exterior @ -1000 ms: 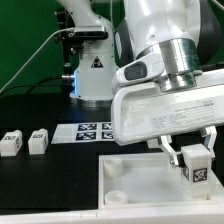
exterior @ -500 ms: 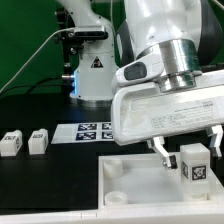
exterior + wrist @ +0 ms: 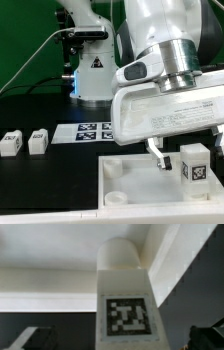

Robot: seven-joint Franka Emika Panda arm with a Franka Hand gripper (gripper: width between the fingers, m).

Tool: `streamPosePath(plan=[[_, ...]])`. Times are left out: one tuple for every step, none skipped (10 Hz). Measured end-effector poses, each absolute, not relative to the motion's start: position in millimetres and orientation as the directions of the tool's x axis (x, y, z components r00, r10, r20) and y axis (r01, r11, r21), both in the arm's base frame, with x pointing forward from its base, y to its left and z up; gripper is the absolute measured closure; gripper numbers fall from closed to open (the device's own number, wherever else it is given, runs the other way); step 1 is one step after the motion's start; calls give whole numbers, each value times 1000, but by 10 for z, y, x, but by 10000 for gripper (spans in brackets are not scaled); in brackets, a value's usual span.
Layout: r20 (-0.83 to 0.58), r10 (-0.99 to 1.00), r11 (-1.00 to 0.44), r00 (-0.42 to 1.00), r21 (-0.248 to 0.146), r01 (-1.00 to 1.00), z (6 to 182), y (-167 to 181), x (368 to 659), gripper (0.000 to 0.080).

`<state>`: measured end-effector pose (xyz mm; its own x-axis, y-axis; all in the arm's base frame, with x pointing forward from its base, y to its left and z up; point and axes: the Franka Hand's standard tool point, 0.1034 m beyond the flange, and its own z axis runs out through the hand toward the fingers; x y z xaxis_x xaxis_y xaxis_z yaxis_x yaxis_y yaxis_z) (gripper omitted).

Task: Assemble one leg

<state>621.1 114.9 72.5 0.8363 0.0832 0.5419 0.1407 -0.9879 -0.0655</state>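
A leg (image 3: 195, 163), a white square post with a marker tag, stands upright on the near right corner of the large white panel (image 3: 130, 180). My gripper (image 3: 190, 152) is open, with one finger (image 3: 158, 155) apart from the leg on the exterior view's left and the other at the right edge. In the wrist view the leg (image 3: 125, 291) runs between the spread dark fingers (image 3: 30, 339), its round end against the panel (image 3: 50, 258). Neither finger touches it.
Two more legs (image 3: 11, 143) (image 3: 37, 141) lie on the black table at the exterior view's left. The marker board (image 3: 88, 131) lies behind the panel. The arm's base (image 3: 92, 70) stands at the back, with a green backdrop behind.
The fingers have spread apart and let go of the leg. The leg has stayed upright on the panel.
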Motion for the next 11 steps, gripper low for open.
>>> streamPosePath(plan=[[542,84,-988,836,-65,141,725,1149,6211,151],[542,84,-988,836,-65,141,725,1149,6211,150],[542,84,-988,836,-65,141,725,1149,6211,150],[522,85,-988,849,-68,141,723,1152,6204,150],[441,91,-987,893,-79,140,852,1161,6174,150],[436,92,-987,895,-79,140,991,1159,6199,150],[392,97,-986,915,-85,141,989,1164,6175,150],[362,100,-986,927,-87,141,967,1164,6149,150],[362,100,-986,927,-87,141,967,1164,6149,150],[362,100,-986,927,-87,141,967,1164,6149,150],[362,100,-986,927,-87,141,967,1164,6149,150]])
